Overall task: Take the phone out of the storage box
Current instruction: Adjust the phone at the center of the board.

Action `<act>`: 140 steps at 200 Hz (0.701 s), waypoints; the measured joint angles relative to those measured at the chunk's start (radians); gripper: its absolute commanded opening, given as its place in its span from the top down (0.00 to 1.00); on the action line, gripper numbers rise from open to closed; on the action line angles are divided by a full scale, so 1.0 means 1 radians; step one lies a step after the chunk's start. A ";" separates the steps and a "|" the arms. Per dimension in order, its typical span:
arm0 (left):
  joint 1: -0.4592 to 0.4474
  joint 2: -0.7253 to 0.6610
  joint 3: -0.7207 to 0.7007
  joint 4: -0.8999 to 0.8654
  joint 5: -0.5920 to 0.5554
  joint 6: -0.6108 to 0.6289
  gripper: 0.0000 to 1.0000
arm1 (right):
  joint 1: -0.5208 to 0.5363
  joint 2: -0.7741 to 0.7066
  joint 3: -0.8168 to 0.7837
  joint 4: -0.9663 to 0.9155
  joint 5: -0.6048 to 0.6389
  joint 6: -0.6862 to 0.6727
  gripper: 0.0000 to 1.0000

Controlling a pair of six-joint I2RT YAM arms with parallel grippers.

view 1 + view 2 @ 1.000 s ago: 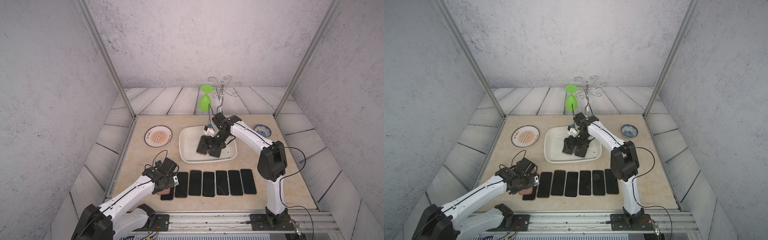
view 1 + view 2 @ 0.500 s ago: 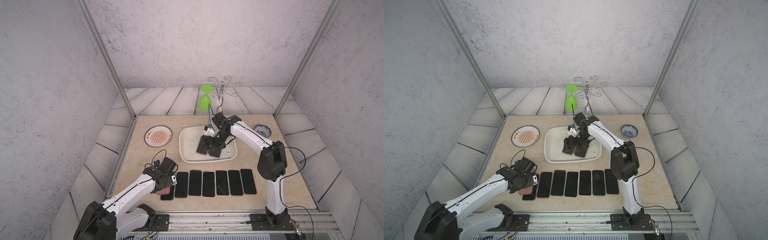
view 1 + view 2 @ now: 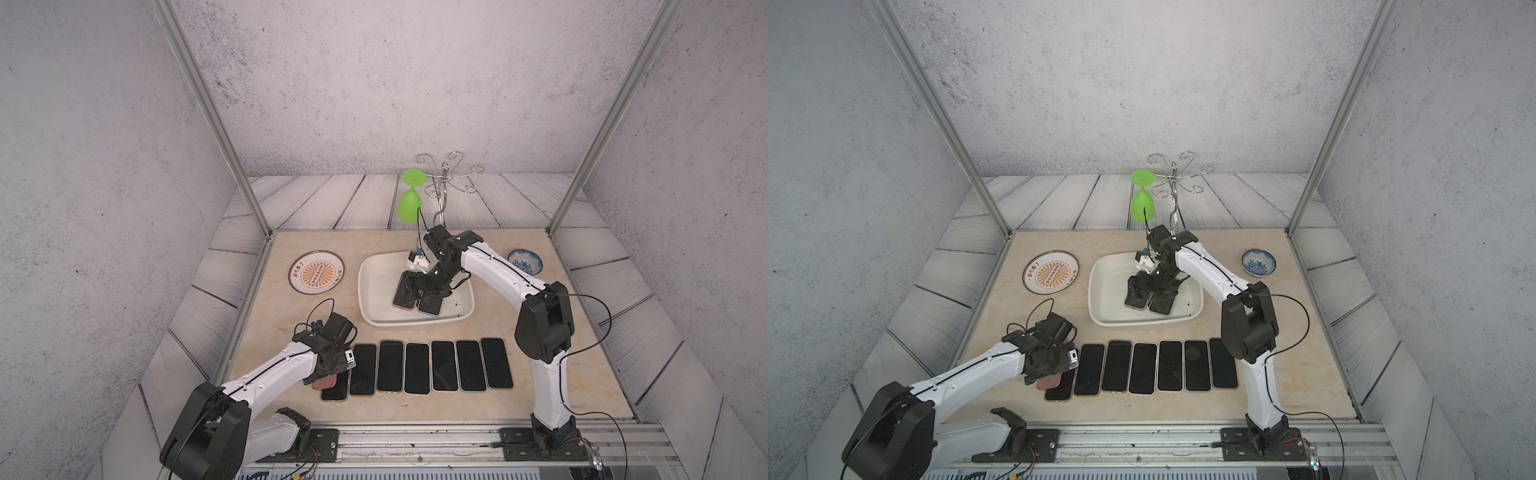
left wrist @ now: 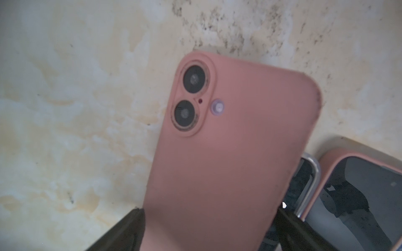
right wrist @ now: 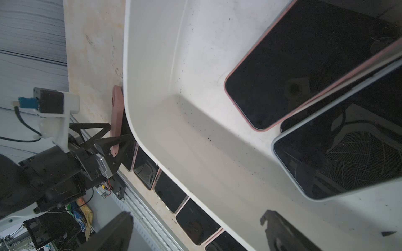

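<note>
The step in hand looks like the left gripper's reach for a phone already out of the box. The right gripper (image 3: 422,291) hangs over the box (image 3: 415,324), jaws spread wide and empty, above two phones lying screen-up close together near its middle: a pink-edged phone (image 5: 304,65) and a pale-edged phone (image 5: 348,152). The box sits mid-table, beyond the row (image 3: 417,368) of phones already out. At the row's left end the left gripper (image 3: 326,372) has its jaws wide on either side of a pink phone (image 4: 228,152), back-up and leaning on the end phone (image 3: 334,392). That phone seems set down, not gripped. Next, the left jaws must close on the pink phone's long edges without catching its neighbour.
</note>
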 measured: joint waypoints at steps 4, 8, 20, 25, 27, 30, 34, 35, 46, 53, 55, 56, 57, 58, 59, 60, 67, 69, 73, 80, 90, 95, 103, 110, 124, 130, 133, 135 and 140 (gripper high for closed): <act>0.000 0.000 0.000 0.000 0.000 0.002 0.01 | 0.000 0.000 0.000 0.000 0.000 0.000 0.01; 0.002 0.000 0.000 0.000 0.001 0.003 0.01 | 0.000 0.000 0.000 0.000 0.000 0.000 0.01; 0.005 -0.002 0.000 0.000 0.005 0.009 0.03 | 0.000 0.000 0.000 0.000 0.000 0.000 0.01; 0.008 -0.005 -0.002 0.001 0.006 0.010 0.07 | 0.000 0.000 0.000 0.000 0.000 0.000 0.01; 0.009 -0.006 -0.004 0.003 0.006 0.012 0.08 | 0.000 0.000 0.000 0.000 0.001 0.000 0.01; 0.010 -0.008 -0.006 0.003 0.007 0.014 0.11 | 0.000 0.000 0.000 0.000 0.001 0.000 0.01; 0.013 -0.014 -0.010 0.007 0.005 0.013 0.14 | 0.000 0.000 0.000 0.000 0.001 0.000 0.01; 0.014 -0.016 -0.012 0.006 0.005 0.018 0.15 | 0.000 0.000 0.000 0.000 0.001 0.000 0.01; 0.027 -0.036 -0.028 0.014 0.003 0.014 0.24 | 0.000 0.000 0.000 0.000 0.001 0.000 0.01; 0.035 -0.047 -0.035 0.017 0.005 0.024 0.29 | 0.000 0.000 0.000 0.000 0.001 0.000 0.01; 0.037 -0.050 -0.036 0.018 0.003 0.032 0.30 | 0.000 0.000 0.000 0.000 0.000 0.000 0.01; 0.038 -0.051 -0.037 0.019 0.003 0.030 0.31 | 0.000 0.000 0.000 0.000 0.001 0.000 0.01; 0.038 -0.051 -0.037 0.020 0.002 0.029 0.31 | 0.000 0.000 0.000 0.000 0.001 0.000 0.01; 0.039 -0.053 -0.038 0.022 0.003 0.027 0.32 | 0.000 0.000 0.000 0.000 0.000 0.000 0.01; 0.039 -0.053 -0.038 0.022 0.003 0.027 0.32 | 0.000 0.000 0.000 0.000 0.001 0.000 0.01; 0.040 -0.054 -0.039 0.022 0.003 0.033 0.33 | 0.000 0.000 0.000 0.000 0.001 0.000 0.01; 0.042 -0.057 -0.039 0.026 0.001 0.039 0.36 | 0.000 0.000 0.000 0.000 0.001 0.000 0.01; 0.043 -0.057 -0.038 0.027 0.000 0.045 0.36 | 0.000 0.000 0.000 0.000 0.000 0.000 0.01; 0.043 -0.057 -0.037 0.029 -0.001 0.046 0.38 | 0.000 0.000 0.000 0.000 0.001 0.000 0.01; 0.044 -0.057 -0.034 0.031 -0.003 0.055 0.40 | 0.000 0.000 0.000 0.000 0.001 0.000 0.01; 0.044 -0.057 -0.031 0.033 -0.007 0.062 0.45 | 0.000 0.000 0.000 0.000 0.001 0.000 0.01; 0.045 -0.057 -0.028 0.033 -0.010 0.069 0.49 | 0.000 0.000 0.000 0.000 0.001 0.000 0.01; 0.048 -0.055 -0.028 0.036 -0.007 0.068 0.56 | 0.000 0.000 0.000 0.000 0.001 0.000 0.01; 0.049 -0.056 -0.028 0.036 -0.006 0.071 0.62 | 0.000 0.000 0.000 0.000 0.001 0.000 0.01; 0.053 -0.067 -0.032 0.038 -0.002 0.077 0.76 | 0.000 0.002 0.000 0.000 0.001 0.000 0.01; 0.055 -0.076 -0.035 0.039 0.000 0.077 0.82 | 0.000 0.002 0.000 0.000 0.001 0.000 0.01; 0.057 -0.083 -0.037 0.041 0.000 0.078 0.84 | 0.000 0.003 0.000 0.000 0.001 0.000 0.01; 0.058 -0.087 -0.039 0.042 0.001 0.078 0.85 | 0.000 0.003 0.000 0.000 0.001 0.000 0.01; 0.061 -0.097 -0.043 0.044 0.004 0.077 0.88 | 0.000 0.003 0.000 0.000 0.001 0.000 0.01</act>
